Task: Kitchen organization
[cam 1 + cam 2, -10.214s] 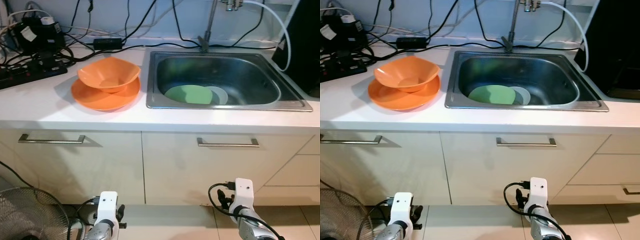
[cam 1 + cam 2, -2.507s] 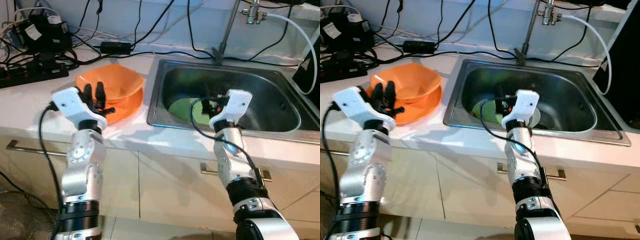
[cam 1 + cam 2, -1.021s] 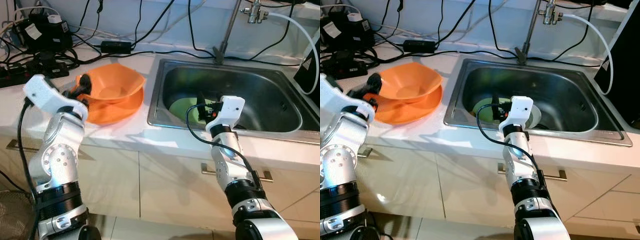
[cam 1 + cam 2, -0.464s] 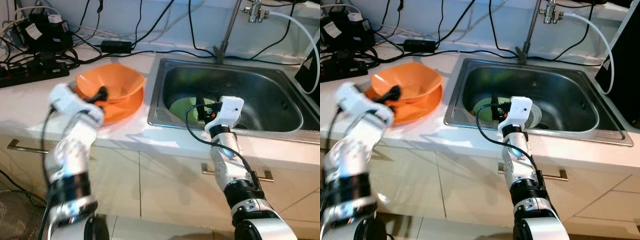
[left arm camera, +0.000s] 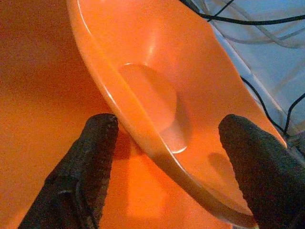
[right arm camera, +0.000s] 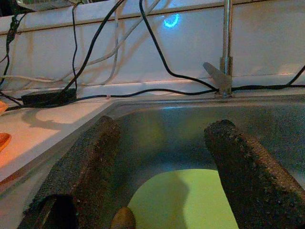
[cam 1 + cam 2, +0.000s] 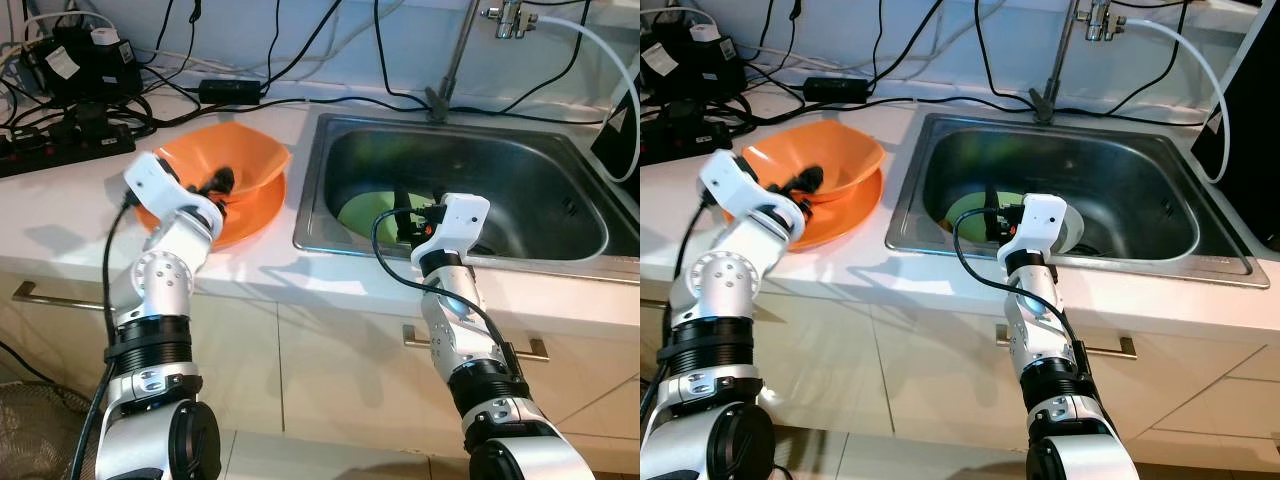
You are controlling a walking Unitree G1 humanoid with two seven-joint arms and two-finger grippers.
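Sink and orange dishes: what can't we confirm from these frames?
- Green plate in the sink: its right part is hidden behind the right gripper, eye views.
- Pale disc beside it: mostly hidden by the right wrist housing; cannot identify.
- Orange bowl rim: left gripper straddles it, fingers open; contact unclear.
- Orange plate underneath: mostly covered by the bowl.

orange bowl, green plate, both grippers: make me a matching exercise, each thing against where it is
Things:
1. orange bowl
2. green plate
3. left gripper
4. right gripper

Places:
A. flat in the sink
B. stacked on the orange plate
C. fingers open above the sink's near edge
D. fingers open astride the bowl's rim

Pairs: 1-B, 2-A, 3-D, 4-C
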